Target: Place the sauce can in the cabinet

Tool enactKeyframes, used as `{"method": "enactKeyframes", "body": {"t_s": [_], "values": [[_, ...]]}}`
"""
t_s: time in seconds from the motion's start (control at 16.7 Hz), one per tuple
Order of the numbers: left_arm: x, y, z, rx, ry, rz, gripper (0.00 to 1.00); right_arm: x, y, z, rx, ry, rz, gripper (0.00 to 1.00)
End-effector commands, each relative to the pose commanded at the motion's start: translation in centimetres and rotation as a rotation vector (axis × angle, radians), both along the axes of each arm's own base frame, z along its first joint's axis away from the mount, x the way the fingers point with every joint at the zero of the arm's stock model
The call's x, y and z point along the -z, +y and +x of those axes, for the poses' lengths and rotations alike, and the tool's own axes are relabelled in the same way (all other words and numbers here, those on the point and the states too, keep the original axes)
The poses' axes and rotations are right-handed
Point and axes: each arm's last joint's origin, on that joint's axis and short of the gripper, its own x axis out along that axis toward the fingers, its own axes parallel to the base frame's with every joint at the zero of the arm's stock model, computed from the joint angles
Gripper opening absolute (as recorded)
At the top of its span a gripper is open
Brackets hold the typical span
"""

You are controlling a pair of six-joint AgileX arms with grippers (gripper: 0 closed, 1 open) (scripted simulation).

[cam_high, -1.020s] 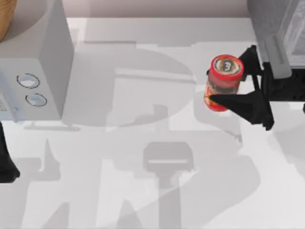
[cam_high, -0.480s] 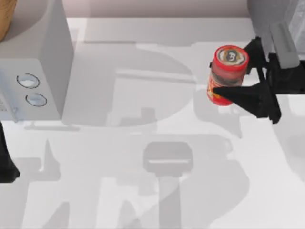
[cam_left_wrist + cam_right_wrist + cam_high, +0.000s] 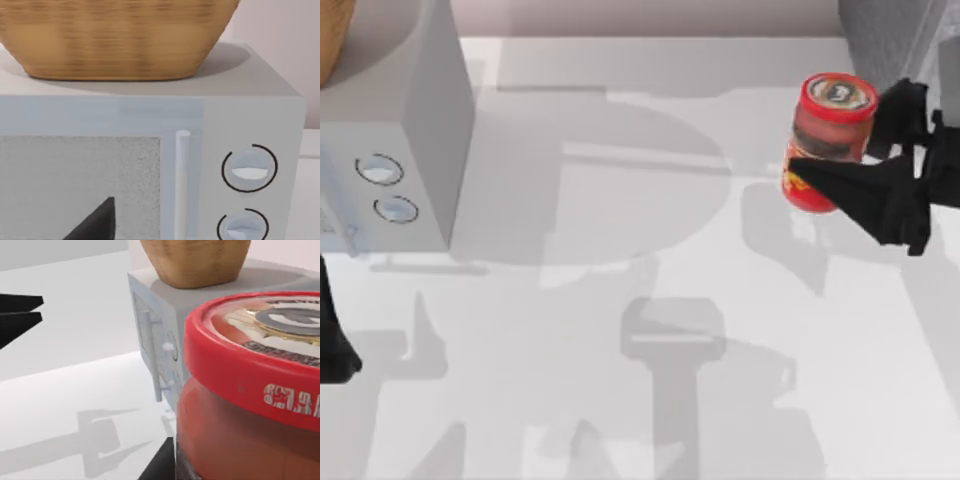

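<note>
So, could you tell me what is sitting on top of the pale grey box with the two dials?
A woven basket rests on the pale grey box; its inside cannot be seen.

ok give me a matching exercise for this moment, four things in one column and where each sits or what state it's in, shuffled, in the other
Things:
1. sauce can
2. wicker basket
3. right gripper
4. left gripper

Places or states:
A. resting on top of the microwave
B. parked at the table's left edge
C. held in black fingers near the table's far right
D. shut around the red can, just in front of the cabinet

Pairs: 1-C, 2-A, 3-D, 4-B
</note>
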Motion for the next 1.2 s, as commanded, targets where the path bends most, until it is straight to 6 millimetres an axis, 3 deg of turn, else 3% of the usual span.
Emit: {"method": "enactKeyframes", "body": {"t_s": [0.24,0.36,0.66,1.02,1.2], "values": [[0.0,0.0,0.0,0.0,0.0,0.0,1.0,-5.6,-1.4,-4.3,0.21,-0.177,0.004,0.0],[0.0,0.0,0.0,0.0,0.0,0.0,1.0,-6.5,-2.1,-6.5,0.321,-0.198,0.003,0.0],[0.0,0.0,0.0,0.0,0.0,0.0,1.0,-4.7,-4.2,-10.7,0.61,-0.097,-0.036,0.0],[0.0,0.0,0.0,0.0,0.0,0.0,1.0,-5.3,-5.7,-17.7,0.941,-0.237,0.033,0.0],[0.0,0.0,0.0,0.0,0.0,0.0,1.0,-2.4,-6.5,-19.8,1.132,-0.208,0.013,0.0]]}}
